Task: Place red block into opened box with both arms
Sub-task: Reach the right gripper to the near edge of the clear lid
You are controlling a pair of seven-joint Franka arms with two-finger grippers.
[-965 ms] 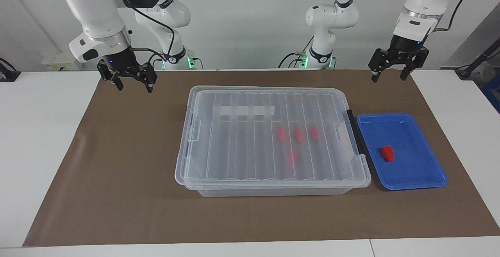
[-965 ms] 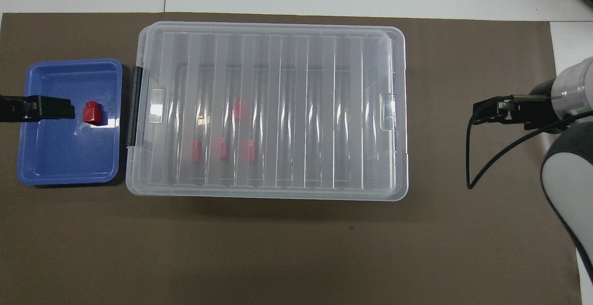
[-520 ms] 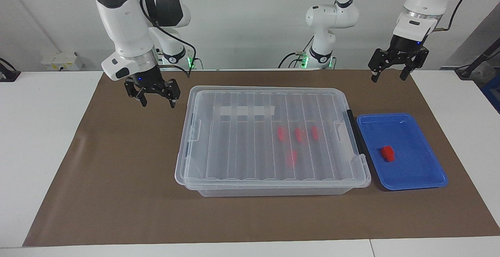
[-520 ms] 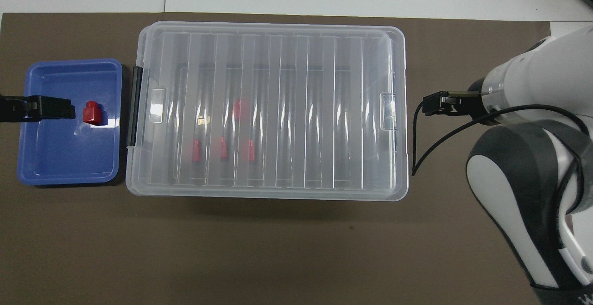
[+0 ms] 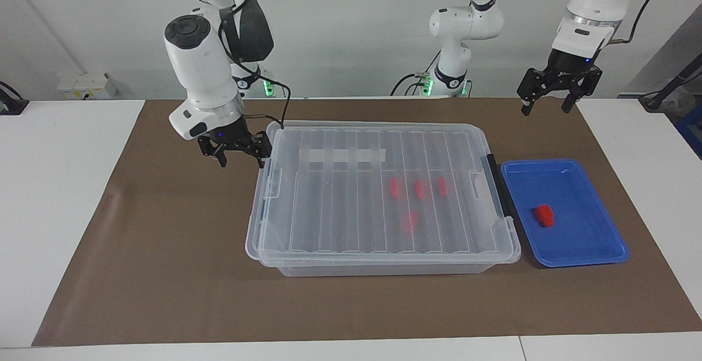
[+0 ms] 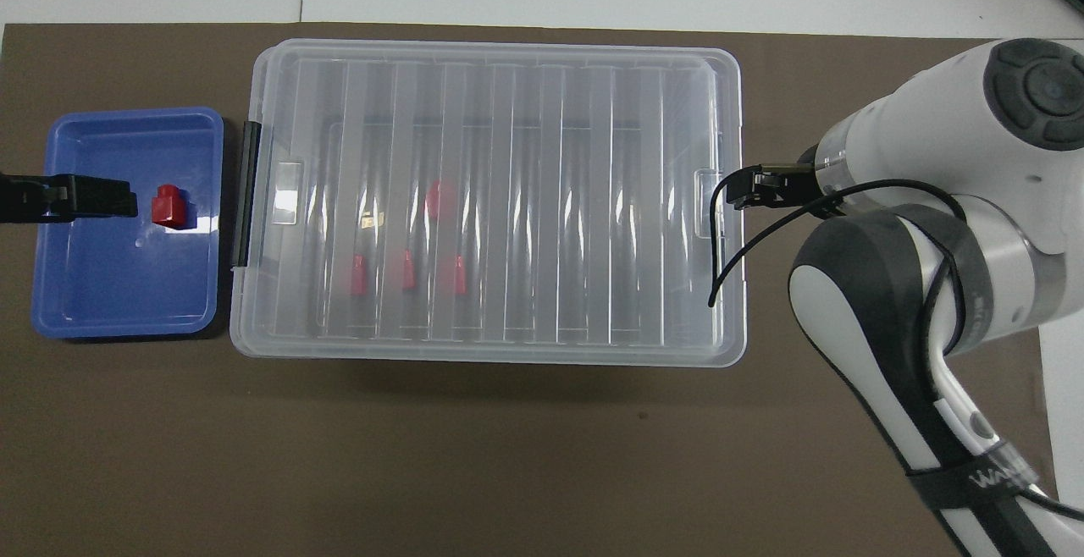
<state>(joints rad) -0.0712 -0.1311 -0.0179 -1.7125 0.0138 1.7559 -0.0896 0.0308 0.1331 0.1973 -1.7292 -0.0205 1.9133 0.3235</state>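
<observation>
Black right pincer [image 5: 239, 158]: wide open, empty | beside box [image 5: 378, 196]

Blue tray [image 5: 598, 243], brown mat [image 5: 164, 251], white table [image 5: 49, 196]

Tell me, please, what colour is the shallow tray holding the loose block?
The tray is blue, clearest in the overhead view.

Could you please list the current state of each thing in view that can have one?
box: closed, ribbed lid seated flat on top.
red block: lying loose in the blue tray, not gripped.
four red blocks: inside the closed box.
right gripper: open, empty, raised at the box's end toward the right arm.
left gripper: open, empty, raised, waiting above the blue tray.
</observation>
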